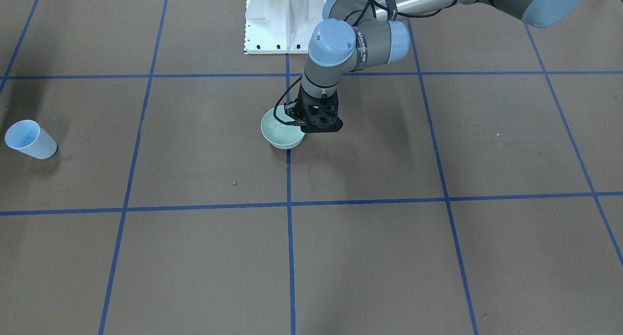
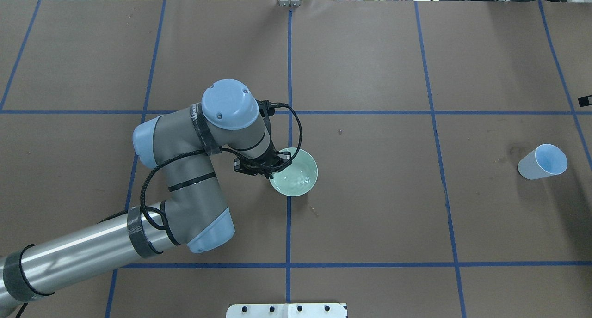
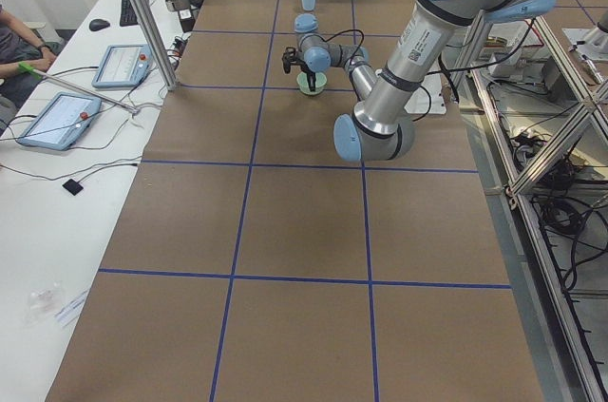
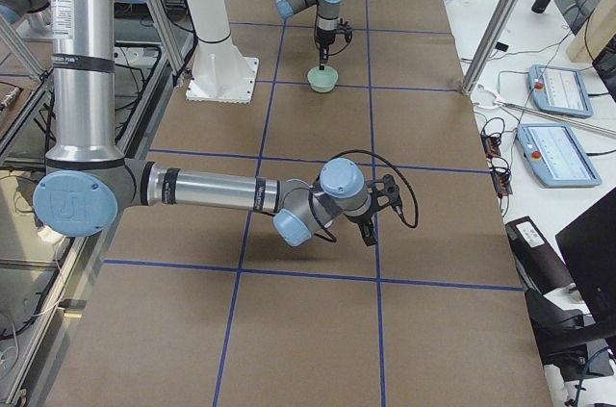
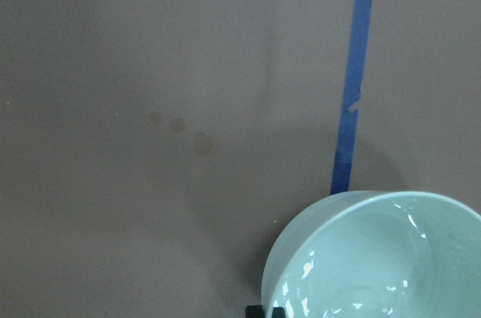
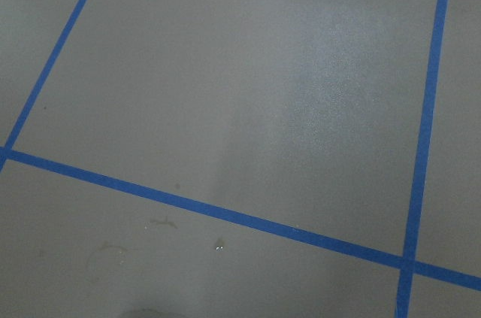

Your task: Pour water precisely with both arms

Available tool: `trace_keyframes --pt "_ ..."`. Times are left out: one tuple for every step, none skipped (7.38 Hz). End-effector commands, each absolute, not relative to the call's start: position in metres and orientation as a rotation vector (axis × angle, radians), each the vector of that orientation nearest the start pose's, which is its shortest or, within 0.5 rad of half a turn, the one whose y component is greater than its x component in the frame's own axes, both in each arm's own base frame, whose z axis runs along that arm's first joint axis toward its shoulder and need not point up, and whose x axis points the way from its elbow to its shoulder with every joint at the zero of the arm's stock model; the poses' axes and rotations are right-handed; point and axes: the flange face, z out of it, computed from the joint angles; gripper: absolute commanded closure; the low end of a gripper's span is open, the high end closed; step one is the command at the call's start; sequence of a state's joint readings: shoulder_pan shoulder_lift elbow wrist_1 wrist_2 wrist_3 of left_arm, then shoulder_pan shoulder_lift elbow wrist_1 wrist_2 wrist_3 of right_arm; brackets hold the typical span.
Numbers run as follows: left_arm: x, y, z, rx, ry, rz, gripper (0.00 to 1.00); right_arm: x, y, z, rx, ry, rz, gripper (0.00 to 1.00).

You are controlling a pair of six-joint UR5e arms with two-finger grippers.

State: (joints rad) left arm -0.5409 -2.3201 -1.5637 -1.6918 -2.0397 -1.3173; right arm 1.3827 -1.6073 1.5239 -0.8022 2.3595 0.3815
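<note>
Overhead exterior, left arm [image 2: 194, 179]: reaches in from the lower left, wrist bent down over the table's [image 2: 370, 216] middle
Left gripper [image 2: 270, 168]: pointed downward, its fingers pinched on the near-left rim of a pale green bowl [image 2: 316, 172]
Bowl: upright, straddling a blue tape line [image 2: 288, 225]; whether it rests on the table is unclear
Water [image 2: 298, 179]: a shallow pool inside the bowl, seen as whitish glints
Cup [image 2: 541, 162]: pale blue, standing upright, well apart at the robot's right
Right arm [image 4: 212, 190]: stretched low over the table in the exterior right view
Right gripper [image 4: 382, 197]: whether spread or pressed together cannot be told
</note>
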Motion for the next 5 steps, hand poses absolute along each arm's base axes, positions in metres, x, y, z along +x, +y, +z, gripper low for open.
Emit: trace_keyframes --pt "0.487 -0.494 0.206 -0.095 0.994 -0.063 1.00 -0.038 -0.509 0.601 0.369 -0.901 -0.087 0.00" --pt "0.436 -0.503 0.241 -0.064 0.996 -0.020 1.00 -0.044 -0.521 0.581 0.341 -0.894 -0.083 0.00" --pt "0.376 -0.499 0.289 -0.020 0.982 0.038 1.00 -0.044 -0.528 0.573 0.314 -0.871 -0.087 0.00" --pt "0.322 -0.505 0.335 -0.003 0.963 0.074 1.00 -0.040 -0.538 0.571 0.299 -0.836 -0.127 0.00" --pt "0.282 -0.505 0.389 0.021 0.929 0.138 1.00 -0.031 -0.553 0.562 0.292 -0.798 -0.157 0.00"
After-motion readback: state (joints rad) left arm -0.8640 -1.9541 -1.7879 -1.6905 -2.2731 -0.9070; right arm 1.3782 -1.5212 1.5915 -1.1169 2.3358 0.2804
